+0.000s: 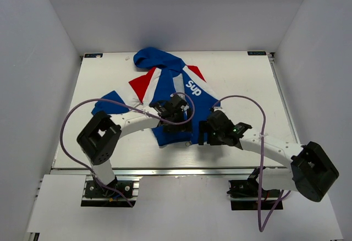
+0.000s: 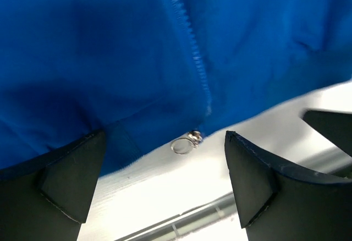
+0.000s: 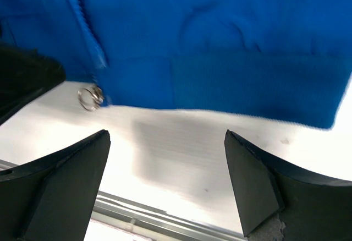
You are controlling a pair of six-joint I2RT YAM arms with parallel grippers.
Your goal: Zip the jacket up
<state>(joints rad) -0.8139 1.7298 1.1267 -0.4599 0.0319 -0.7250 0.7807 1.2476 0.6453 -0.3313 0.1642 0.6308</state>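
The jacket point(image 1: 168, 87) lies flat mid-table point(image 1: 247, 87), white "Sup" readable on its chest. Both arms hang low over its bottom edge. The left gripper point(image 2: 165, 142) is spread wide, gripping nothing, with the zip pull ring point(image 2: 184, 143) between its fingers. The right gripper point(image 3: 166, 136) gapes empty alongside.

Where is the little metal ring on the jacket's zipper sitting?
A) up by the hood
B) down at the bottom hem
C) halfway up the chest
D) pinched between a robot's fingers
B: the ring lies on the table right at the jacket bottom hem, at the lower end of the zipper teeth, and nothing is gripping it.
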